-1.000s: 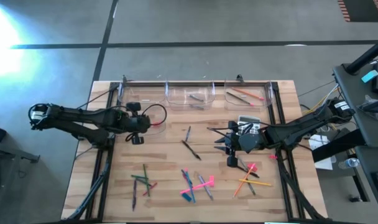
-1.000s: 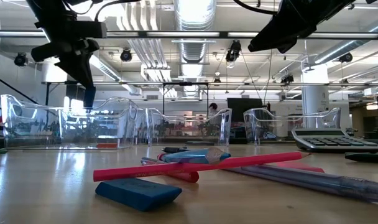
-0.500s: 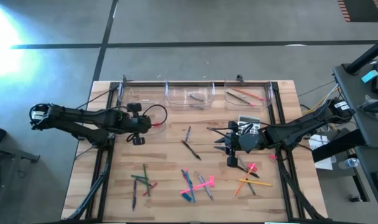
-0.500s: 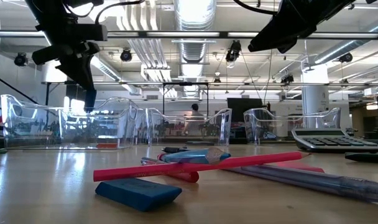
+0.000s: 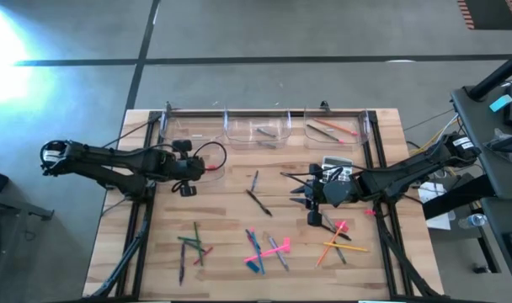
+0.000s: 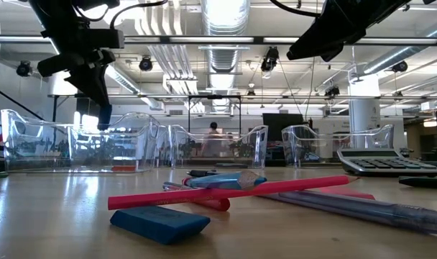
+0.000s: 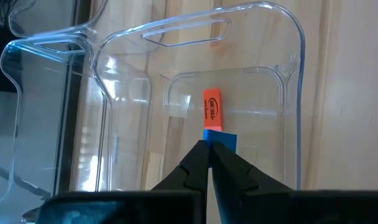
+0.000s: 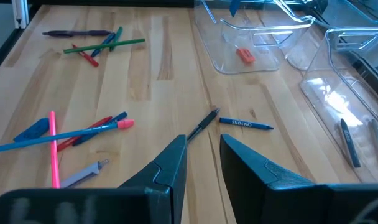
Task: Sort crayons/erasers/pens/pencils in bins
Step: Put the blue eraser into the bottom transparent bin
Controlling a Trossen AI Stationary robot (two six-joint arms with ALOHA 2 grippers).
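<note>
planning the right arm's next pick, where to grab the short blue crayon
Probably mid-length, from straight above, closing across the thin width of the short blue crayon: it lies flat on the wooden table, and a black pen nearly meets one end.

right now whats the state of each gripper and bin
left gripper: shut on a blue eraser, above the eraser bin
right gripper: open, empty, over the table
eraser bin: holds an orange eraser
crayon bin: holds dark crayons

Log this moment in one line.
left gripper shut over bin | orange eraser in bin | right gripper open, empty, mid-table
</note>
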